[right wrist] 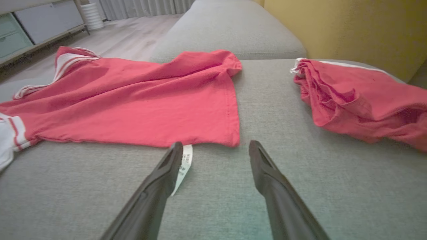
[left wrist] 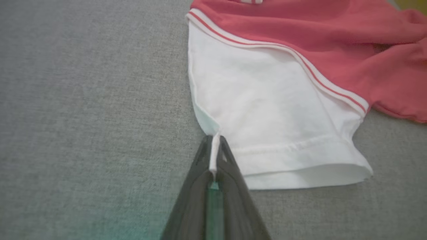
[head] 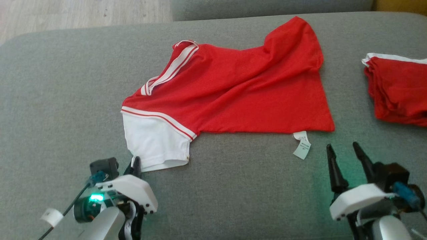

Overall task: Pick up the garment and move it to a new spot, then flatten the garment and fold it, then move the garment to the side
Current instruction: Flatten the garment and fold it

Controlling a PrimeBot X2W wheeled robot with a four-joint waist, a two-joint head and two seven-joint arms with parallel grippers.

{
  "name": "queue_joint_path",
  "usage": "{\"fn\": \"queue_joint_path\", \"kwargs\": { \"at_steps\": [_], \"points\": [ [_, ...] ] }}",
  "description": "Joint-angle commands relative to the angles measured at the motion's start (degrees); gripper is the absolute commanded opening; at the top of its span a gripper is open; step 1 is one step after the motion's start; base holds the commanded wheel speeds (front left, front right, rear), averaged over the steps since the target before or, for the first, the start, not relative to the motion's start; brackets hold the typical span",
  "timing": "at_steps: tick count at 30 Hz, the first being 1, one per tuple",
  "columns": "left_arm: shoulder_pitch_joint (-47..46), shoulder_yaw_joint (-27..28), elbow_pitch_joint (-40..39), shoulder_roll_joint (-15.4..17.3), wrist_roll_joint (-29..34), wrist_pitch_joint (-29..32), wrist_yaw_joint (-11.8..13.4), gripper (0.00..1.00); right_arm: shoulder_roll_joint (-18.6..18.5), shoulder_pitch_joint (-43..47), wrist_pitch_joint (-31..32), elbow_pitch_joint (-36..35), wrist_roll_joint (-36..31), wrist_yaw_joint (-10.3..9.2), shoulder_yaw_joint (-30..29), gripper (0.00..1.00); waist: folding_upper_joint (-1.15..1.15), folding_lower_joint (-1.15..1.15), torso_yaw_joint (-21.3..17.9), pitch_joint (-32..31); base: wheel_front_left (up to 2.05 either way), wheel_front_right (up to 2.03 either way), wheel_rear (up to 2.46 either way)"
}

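The garment (head: 233, 93) is a red shirt with white striped trim and a white sleeve (left wrist: 267, 100), spread mostly flat on the grey cushion. My left gripper (head: 135, 165) is at the sleeve's near left corner. In the left wrist view its fingers (left wrist: 213, 150) are shut, with a thin fold of the white fabric pinched between the tips. My right gripper (head: 345, 150) stands open just in front of the shirt's near right hem corner (right wrist: 230, 140), apart from the cloth. Its left finger lies beside the white care label (right wrist: 185, 163).
A second red garment (head: 397, 90) lies crumpled at the right edge of the cushion (head: 50, 100). A further grey cushion (right wrist: 230, 30) sits behind, with a yellow wall (right wrist: 350, 26) to the right and wooden floor (head: 66, 13) at far left.
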Motion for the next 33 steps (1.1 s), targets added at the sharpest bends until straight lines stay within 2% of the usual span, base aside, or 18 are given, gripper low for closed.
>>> {"fn": "queue_joint_path", "kwargs": {
  "at_steps": [1,7,14,21,23,27,33],
  "points": [
    [-2.65,1.27,-0.80,0.50,-0.14,-0.03,-0.34,0.00,-0.35,-3.84,0.38,-1.32,-0.79,0.37,0.53,1.00,0.00,-0.01,0.39,0.27,0.00,0.00,0.00],
    [-3.23,1.21,-2.01,0.16,0.45,-2.18,-0.42,0.00,-0.35,-9.29,3.22,4.32,-1.13,0.37,-3.18,1.00,0.00,-0.01,2.21,0.82,0.00,0.00,0.00],
    [-2.38,1.58,-5.39,0.40,1.16,-5.10,0.47,0.00,-0.35,-15.84,6.61,14.52,-3.19,0.37,-7.47,1.00,0.00,-0.01,4.64,1.71,0.00,0.00,0.00],
    [-1.11,1.60,-8.50,1.11,1.73,-6.51,1.25,0.00,-0.35,-19.46,8.75,22.04,-2.47,0.37,-7.21,1.00,0.00,-0.01,5.66,2.05,0.00,0.00,0.00],
    [-0.54,1.67,-9.45,1.34,1.73,-6.78,1.51,0.00,-0.35,-19.99,9.79,23.85,-1.07,0.37,-6.39,0.47,0.00,-0.01,5.73,1.94,0.00,0.00,0.00],
    [0.63,1.94,-11.50,1.80,1.85,-8.12,1.76,0.00,-0.35,-20.97,10.42,26.00,2.79,0.37,-4.88,0.01,0.00,-0.01,5.46,1.54,0.00,0.00,0.00],
    [1.81,2.93,-15.23,1.56,0.33,-9.46,1.11,0.00,-0.35,-22.60,6.54,25.48,6.41,0.37,-4.13,0.00,0.00,-0.01,4.50,-0.69,0.00,0.00,0.00]
  ]
}}
